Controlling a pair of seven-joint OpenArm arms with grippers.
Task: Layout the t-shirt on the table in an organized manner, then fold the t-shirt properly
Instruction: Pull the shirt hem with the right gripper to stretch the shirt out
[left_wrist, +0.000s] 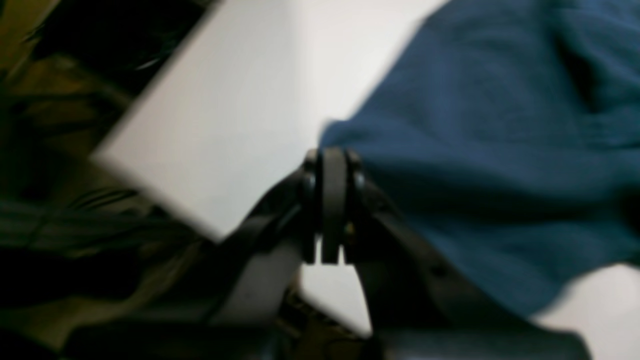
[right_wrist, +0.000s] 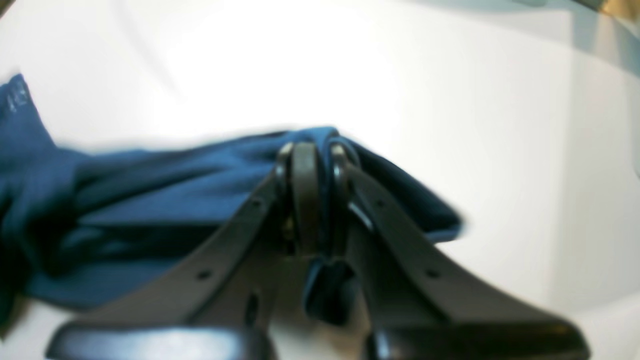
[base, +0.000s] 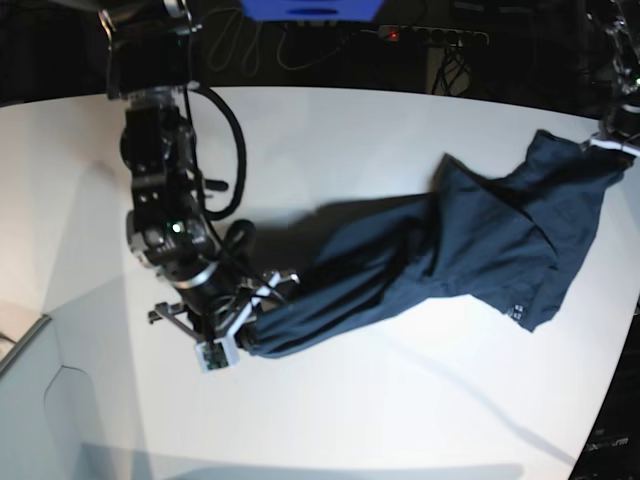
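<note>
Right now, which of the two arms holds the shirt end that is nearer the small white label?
The left arm, at the table's far corner; the label lies in that half of the shirt.

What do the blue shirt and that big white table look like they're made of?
The t-shirt looks like soft knit fabric, probably cotton: it sags and creases between the two grips, with a dull, slightly fuzzy surface. The table seems a hard, smooth board with a matte white coating; it shows soft shadows and only diffuse glare. Its core is not visible.
</note>
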